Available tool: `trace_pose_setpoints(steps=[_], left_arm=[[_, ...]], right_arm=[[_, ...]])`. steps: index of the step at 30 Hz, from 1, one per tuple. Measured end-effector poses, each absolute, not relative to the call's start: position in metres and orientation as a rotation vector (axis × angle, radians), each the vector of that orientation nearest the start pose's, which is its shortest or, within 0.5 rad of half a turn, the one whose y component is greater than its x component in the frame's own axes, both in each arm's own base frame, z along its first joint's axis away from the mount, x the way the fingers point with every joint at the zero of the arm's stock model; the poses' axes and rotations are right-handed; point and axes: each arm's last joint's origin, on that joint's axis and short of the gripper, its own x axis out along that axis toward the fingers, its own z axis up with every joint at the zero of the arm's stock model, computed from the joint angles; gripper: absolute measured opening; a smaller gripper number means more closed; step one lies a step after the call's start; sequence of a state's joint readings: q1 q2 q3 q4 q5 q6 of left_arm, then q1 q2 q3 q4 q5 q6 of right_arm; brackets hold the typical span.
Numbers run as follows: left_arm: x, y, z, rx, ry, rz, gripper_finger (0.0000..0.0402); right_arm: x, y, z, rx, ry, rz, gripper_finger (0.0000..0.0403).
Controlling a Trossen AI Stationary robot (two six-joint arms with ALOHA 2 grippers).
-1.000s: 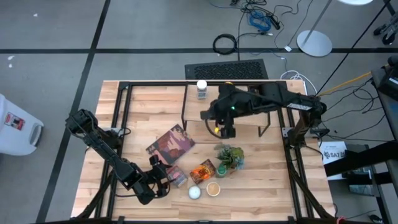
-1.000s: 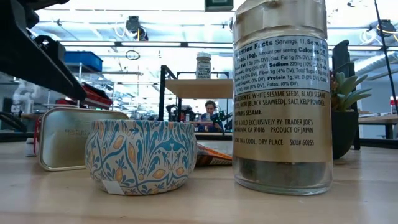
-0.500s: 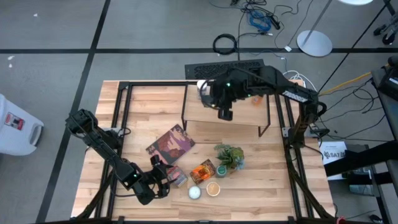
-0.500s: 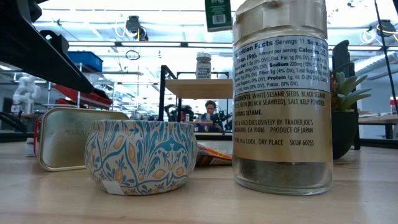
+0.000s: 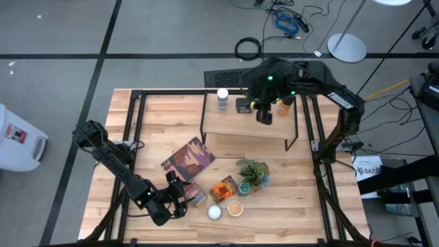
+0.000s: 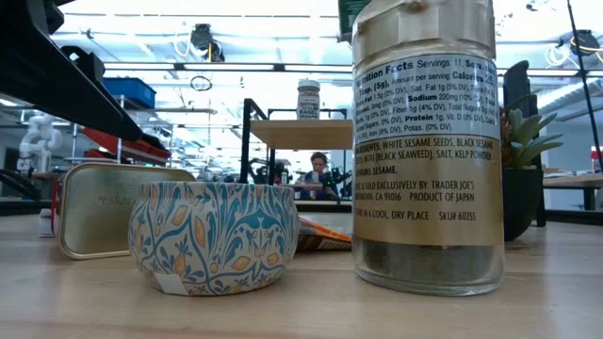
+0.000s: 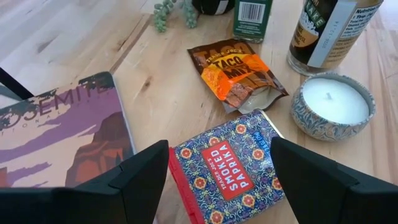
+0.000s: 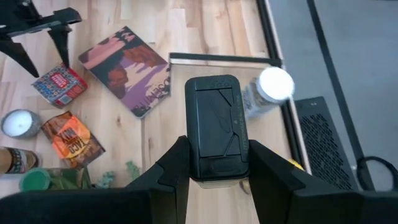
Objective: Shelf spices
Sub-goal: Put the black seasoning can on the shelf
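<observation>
My right gripper (image 5: 264,114) hangs over the shelf (image 5: 233,127), shut on a spice tin with a dark rectangular top (image 8: 217,127). The tin's green side (image 6: 352,6) shows at the low view's top edge. A white-topped jar (image 5: 222,98) stands on the shelf's far left corner. My left gripper (image 7: 217,180) is open low over the table's near left. Its fingers stand on either side of a red smoked paprika tin (image 7: 231,167) without touching it. Close by are an orange packet (image 5: 223,189), a candle tin (image 5: 215,211), a tan-topped jar (image 5: 235,208) and a green-topped tin (image 5: 245,187). My right gripper pinches the dark-topped tin between its two fingers (image 8: 173,174), which lie against two opposite sides (image 8: 194,168) just under the top. The fingers come from above, pointing down. The tin is upright and lifted clear, well above the shelf board (image 8: 261,134).
A maroon picture book (image 5: 188,159) lies near the shelf's near left leg. A potted plant (image 5: 254,171) stands in front of the shelf. An orange-topped thing (image 5: 283,106) shows beside my right gripper. Black frame rails (image 5: 171,92) run along the table's edges.
My right gripper has carried the dark-topped tin up from beside the plant, toward the far edge and then to the right, and now hangs over the shelf board. In the low view the tin moved right at the picture's top edge, partly behind the big jar.
</observation>
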State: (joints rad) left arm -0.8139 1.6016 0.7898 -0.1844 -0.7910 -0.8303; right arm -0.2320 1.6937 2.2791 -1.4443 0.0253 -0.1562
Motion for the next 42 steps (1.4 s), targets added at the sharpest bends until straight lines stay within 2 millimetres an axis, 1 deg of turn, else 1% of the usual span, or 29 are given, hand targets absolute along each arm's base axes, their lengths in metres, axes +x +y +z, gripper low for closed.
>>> trace_pose_setpoints(steps=[3,7,11,14,19,22,25,31,34,37,42], left_arm=[[0.213,-0.195,0.157,-0.082,0.627,0.254,0.0290],[0.213,-0.195,0.157,-0.082,0.627,0.255,0.0290],[0.213,-0.195,0.157,-0.082,0.627,0.255,0.0290],[0.213,-0.195,0.157,-0.082,0.627,0.255,0.0290],[0.213,-0.195,0.157,-0.082,0.627,0.256,0.0290],[0.213,-0.195,0.157,-0.082,0.627,0.256,0.0290],[0.213,-0.195,0.157,-0.084,0.631,0.251,0.0290],[0.213,-0.196,0.157,-0.089,0.642,0.241,0.0290],[0.213,-0.196,0.157,-0.089,0.643,0.241,0.0290],[0.213,-0.196,0.157,-0.089,0.643,0.240,0.0290],[0.213,-0.196,0.157,-0.089,0.643,0.240,0.0290]], right_arm=[[0.263,-0.068,0.485,-0.043,0.863,-0.195,0.0113],[0.246,-0.065,0.492,-0.027,0.857,-0.201,0.0113],[0.241,-0.063,0.490,-0.016,0.852,-0.183,0.0113],[0.244,-0.063,0.480,-0.013,0.852,-0.174,0.0113],[0.249,-0.064,0.452,-0.005,0.864,-0.135,0.0113],[0.247,-0.063,0.438,-0.009,0.841,-0.120,0.0113],[0.241,-0.061,0.427,-0.005,0.818,-0.105,0.0113],[0.229,-0.057,0.413,-0.007,0.746,-0.107,0.0113],[0.226,-0.056,0.407,-0.005,0.709,-0.096,0.0113],[0.226,-0.056,0.401,-0.006,0.701,-0.096,0.0113],[0.236,-0.055,0.394,-0.019,0.642,-0.074,0.0113]])
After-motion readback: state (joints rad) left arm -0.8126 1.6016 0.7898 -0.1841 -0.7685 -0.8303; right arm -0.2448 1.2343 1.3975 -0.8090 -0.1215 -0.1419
